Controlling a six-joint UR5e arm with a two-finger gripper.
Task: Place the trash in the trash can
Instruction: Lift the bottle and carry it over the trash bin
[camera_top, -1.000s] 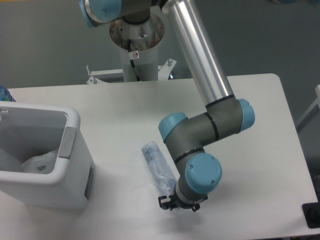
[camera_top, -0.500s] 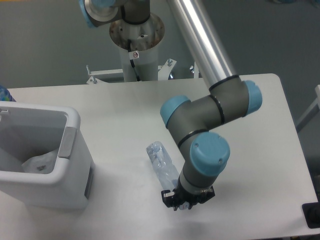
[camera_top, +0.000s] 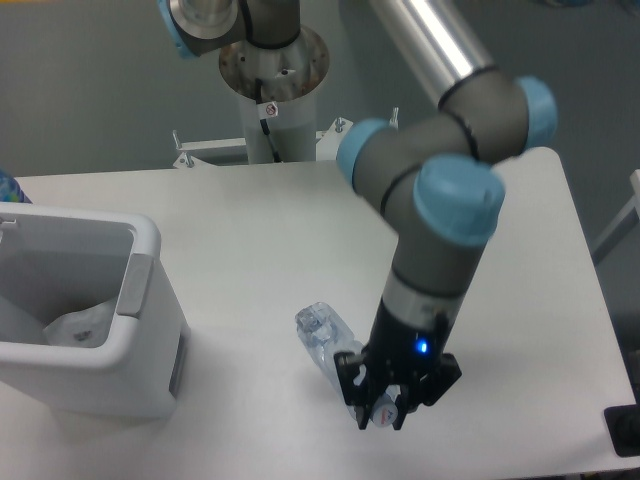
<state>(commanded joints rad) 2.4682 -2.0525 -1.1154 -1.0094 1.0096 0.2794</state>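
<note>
Pincer (camera_top: 383, 408), at the near end of the bottle (camera_top: 328, 342), is clamped on its capped end; the white cap shows between the fingers. From there the crushed bottle slants away toward the can (camera_top: 75, 320), its far end tilted down toward the white counter (camera_top: 270, 230). Well apart from the bottle, at the counter's edge, stands the white can with the crumpled wrapper (camera_top: 78, 325) lying inside. Beyond the bottle rises the arm (camera_top: 440, 190).
</note>
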